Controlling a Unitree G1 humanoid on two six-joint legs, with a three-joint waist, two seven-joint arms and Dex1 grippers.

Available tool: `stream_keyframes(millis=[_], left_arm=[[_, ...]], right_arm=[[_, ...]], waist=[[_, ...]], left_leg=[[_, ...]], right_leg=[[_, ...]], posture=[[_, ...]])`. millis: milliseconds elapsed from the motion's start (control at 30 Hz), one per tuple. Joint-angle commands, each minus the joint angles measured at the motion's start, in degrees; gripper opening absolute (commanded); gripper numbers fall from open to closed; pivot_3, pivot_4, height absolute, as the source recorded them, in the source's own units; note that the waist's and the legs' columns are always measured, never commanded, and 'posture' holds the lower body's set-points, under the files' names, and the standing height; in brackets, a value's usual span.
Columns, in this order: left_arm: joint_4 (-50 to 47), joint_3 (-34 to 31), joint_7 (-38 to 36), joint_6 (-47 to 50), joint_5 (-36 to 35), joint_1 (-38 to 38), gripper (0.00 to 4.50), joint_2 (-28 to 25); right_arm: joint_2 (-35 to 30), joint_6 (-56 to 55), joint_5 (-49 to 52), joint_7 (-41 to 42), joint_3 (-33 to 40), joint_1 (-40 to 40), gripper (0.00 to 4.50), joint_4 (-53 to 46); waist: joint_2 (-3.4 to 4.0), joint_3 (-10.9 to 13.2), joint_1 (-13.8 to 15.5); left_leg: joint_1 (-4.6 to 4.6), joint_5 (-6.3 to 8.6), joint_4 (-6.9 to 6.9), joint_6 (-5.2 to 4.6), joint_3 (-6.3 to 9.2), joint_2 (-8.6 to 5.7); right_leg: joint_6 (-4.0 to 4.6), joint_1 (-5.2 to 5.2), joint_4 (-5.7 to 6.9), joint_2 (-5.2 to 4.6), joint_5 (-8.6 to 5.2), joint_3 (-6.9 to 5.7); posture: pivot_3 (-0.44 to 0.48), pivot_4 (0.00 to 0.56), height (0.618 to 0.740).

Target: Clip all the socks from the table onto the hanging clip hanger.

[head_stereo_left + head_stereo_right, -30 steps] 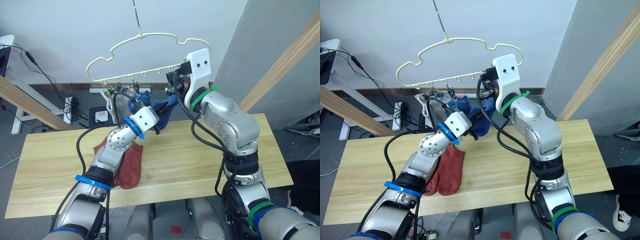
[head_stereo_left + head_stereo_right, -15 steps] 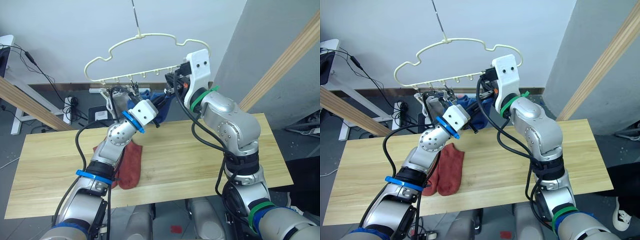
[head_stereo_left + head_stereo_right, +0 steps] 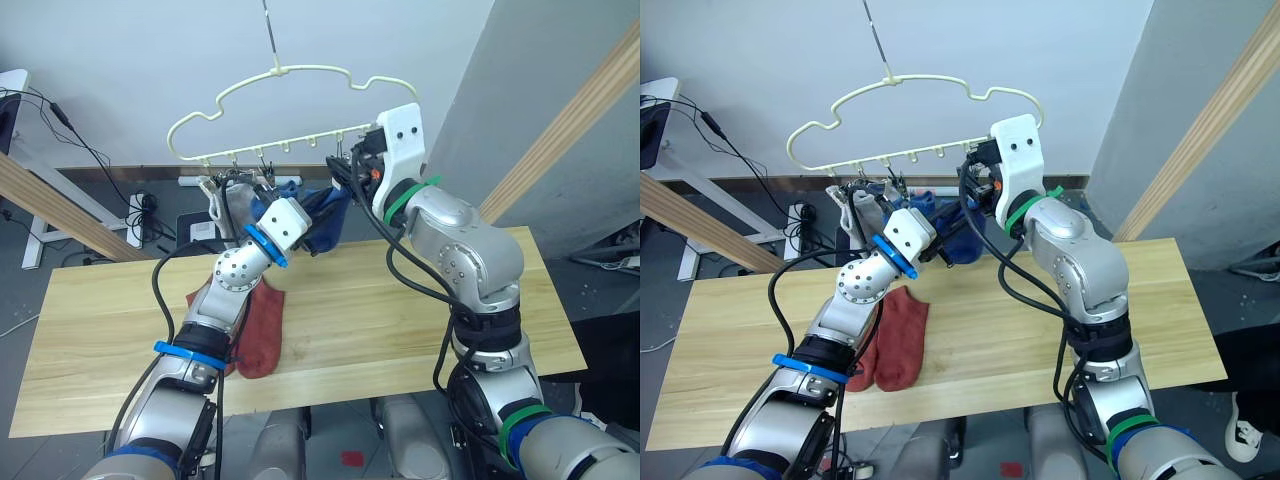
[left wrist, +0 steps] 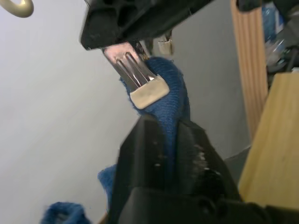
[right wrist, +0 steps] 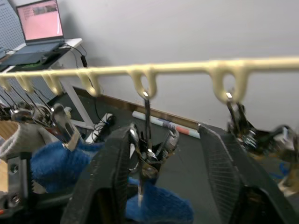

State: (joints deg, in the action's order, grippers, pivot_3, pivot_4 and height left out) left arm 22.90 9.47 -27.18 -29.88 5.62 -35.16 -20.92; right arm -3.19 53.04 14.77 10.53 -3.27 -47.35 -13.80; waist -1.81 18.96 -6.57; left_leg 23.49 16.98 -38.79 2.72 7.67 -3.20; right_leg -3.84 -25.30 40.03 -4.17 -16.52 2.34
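The pale-yellow clip hanger (image 3: 290, 110) hangs over the table's (image 3: 420, 320) far edge. My left gripper (image 3: 320, 224) is starting to open around a blue sock (image 3: 332, 215), lifted just under the hanger's right end. In the left wrist view a metal clip (image 4: 140, 79) with a pale pad rests on the sock's (image 4: 175, 93) top edge. My right gripper (image 3: 348, 170) is open, its fingers (image 5: 110, 177) either side of that clip (image 5: 148, 154). Two rust-red socks (image 3: 260, 325) lie on the table beneath my left arm. A light grey sock (image 3: 214, 192) and another blue sock (image 3: 264, 205) hang from the left clips.
Wooden frame poles slant at the left (image 3: 60, 215) and right (image 3: 570, 120). Several bare clips (image 5: 233, 114) hang along the hanger bar. Cables and a power strip (image 3: 145, 205) lie on the floor behind the table.
My left gripper has started to open around the blue sock, by the clip at my right gripper. The right gripper shifted slightly, and the hanger swung a little.
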Motion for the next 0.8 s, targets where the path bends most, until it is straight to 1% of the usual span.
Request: stream_keyframes(millis=[33,67,133,200,300,400,467,533,667,800], left_arm=[[-3.7,-1.5,-1.0,1.9,-2.9,1.0,2.20,0.3],[-5.1,-2.3,-1.1,4.1,-4.1,1.6,2.47,0.2],[-8.4,-3.7,-2.3,8.8,-7.5,3.1,2.47,0.0],[-13.4,-4.5,-5.8,14.9,-12.2,5.6,2.47,-1.1],[-22.9,-4.6,-12.7,24.8,-19.1,9.5,2.47,-5.0],[-29.5,-6.4,-17.1,34.9,-25.5,11.2,2.47,-9.4],[-31.8,-8.4,-18.8,41.1,-29.5,10.7,2.47,-12.0],[-32.8,-10.1,-19.5,45.7,-32.4,9.6,2.47,-13.5],[-33.8,-11.9,-21.3,50.8,-35.7,6.9,2.47,-15.2],[-34.3,-12.8,-22.3,53.8,-37.3,3.8,2.47,-15.9]], right_arm=[[-0.8,0.4,1.2,0.6,0.6,0.4,2.33,-4.7],[-1.3,0.9,1.4,1.0,0.6,0.7,2.33,-5.6],[-2.5,1.9,1.8,1.8,0.5,1.3,2.33,-7.5],[-4.2,2.8,2.4,2.9,0.4,2.2,2.33,-9.7],[-6.9,3.5,3.4,4.3,0.7,3.5,2.33,-12.7],[-8.8,3.7,4.3,5.2,1.3,5.0,2.33,-15.1],[-9.5,3.6,4.3,5.1,1.8,6.0,2.33,-15.6],[-10.0,3.0,4.1,4.6,1.8,6.5,2.33,-15.4],[-9.9,1.4,3.0,3.7,1.3,5.9,2.33,-13.5],[-9.1,-0.3,1.4,2.7,0.4,4.7,2.33,-10.5]], waist=[[0.00,0.0,0.0],[0.00,0.0,0.0],[0.00,0.0,-0.1],[0.00,0.0,-0.1],[0.00,0.0,-0.1],[0.02,0.0,0.0],[0.02,0.0,0.1],[0.02,0.0,0.1],[0.02,0.0,0.1],[0.01,0.0,0.1]], left_leg=[[0.00,0.00,0.00,0.00,0.00,0.00],[0.00,0.00,0.00,0.00,0.00,0.00],[0.00,0.00,0.00,0.00,0.00,0.00],[0.01,0.00,0.00,0.00,0.00,0.01],[0.02,0.00,0.02,0.00,0.02,0.03],[0.04,0.01,0.02,-0.01,0.04,0.03],[0.04,0.01,0.01,-0.02,0.07,0.04],[0.03,0.00,0.00,-0.03,0.06,0.04],[0.03,-0.01,-0.01,-0.04,0.05,0.03],[0.04,-0.01,0.00,-0.04,0.02,0.03]], right_leg=[[0.00,0.00,0.01,0.00,0.00,0.00],[0.00,0.00,0.01,0.00,0.00,0.00],[0.00,0.00,0.01,0.00,0.00,0.02],[0.00,-0.01,0.00,0.00,0.00,0.01],[0.00,-0.01,-0.03,0.01,0.00,0.00],[0.00,-0.01,-0.03,0.01,0.00,-0.01],[0.00,0.01,-0.02,0.02,0.00,-0.03],[-0.01,0.02,0.00,0.04,0.00,-0.03],[-0.04,0.02,-0.01,0.07,0.02,-0.02],[-0.04,0.01,-0.05,0.06,0.02,-0.01]], posture=[[-0.125,0.354,0.740],[-0.125,0.354,0.740],[-0.126,0.356,0.740],[-0.124,0.356,0.740],[-0.119,0.359,0.740],[-0.115,0.361,0.740],[-0.110,0.360,0.740],[-0.110,0.360,0.740],[-0.105,0.359,0.740],[-0.098,0.357,0.740]])
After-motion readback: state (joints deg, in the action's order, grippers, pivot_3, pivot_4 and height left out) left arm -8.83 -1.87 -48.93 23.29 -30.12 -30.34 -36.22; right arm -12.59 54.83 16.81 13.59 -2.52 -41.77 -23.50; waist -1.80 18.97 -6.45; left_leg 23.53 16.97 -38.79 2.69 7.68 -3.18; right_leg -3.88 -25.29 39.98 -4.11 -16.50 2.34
